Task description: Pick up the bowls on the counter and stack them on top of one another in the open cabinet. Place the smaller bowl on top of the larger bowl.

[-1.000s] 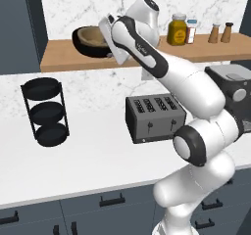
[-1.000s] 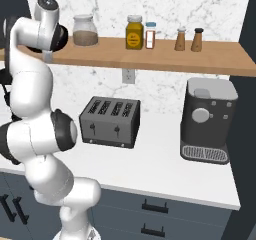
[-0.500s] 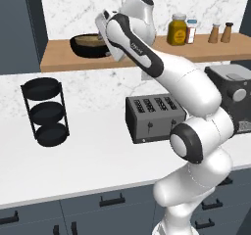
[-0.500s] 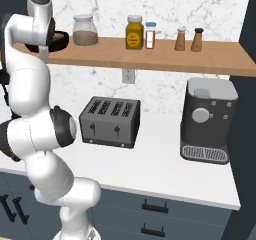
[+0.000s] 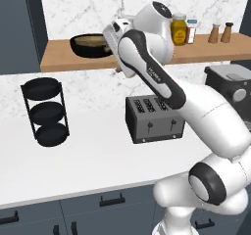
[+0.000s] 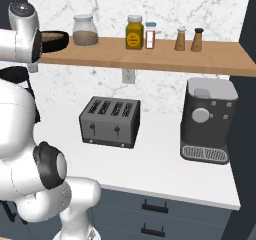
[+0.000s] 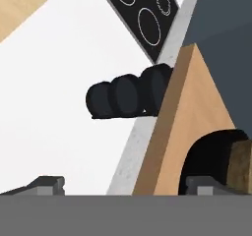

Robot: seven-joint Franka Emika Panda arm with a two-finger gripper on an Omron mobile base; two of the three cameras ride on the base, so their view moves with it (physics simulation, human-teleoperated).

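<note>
On the left part of the wooden shelf board (image 5: 59, 58) rests the wide black bowl (image 5: 88, 48), with the small tan bowl (image 5: 91, 40) sitting inside it. From the right base view, the black bowl (image 6: 54, 42) peeks out past my arm, the tan bowl's rim (image 6: 52, 34) showing at its top. My gripper (image 7: 128, 183) is open with nothing between its fingers. It hovers just right of the bowls at shelf height (image 5: 113, 33). The hand view catches the black bowl (image 7: 209, 156) and tan bowl (image 7: 241, 163) at its lower right, on the shelf board (image 7: 184, 122).
A black three-tier rack (image 5: 45, 111) stands at the left of the white counter (image 5: 93, 160). A toaster (image 5: 154, 119) sits mid-counter and a coffee machine (image 6: 207, 119) at the right. Jars and shakers (image 6: 134, 32) line the shelf's right half. A cooktop (image 7: 142, 9) lies beyond.
The tan bowl has sunk lower into the black bowl. My hand has drawn back to the right, away from the bowls.
</note>
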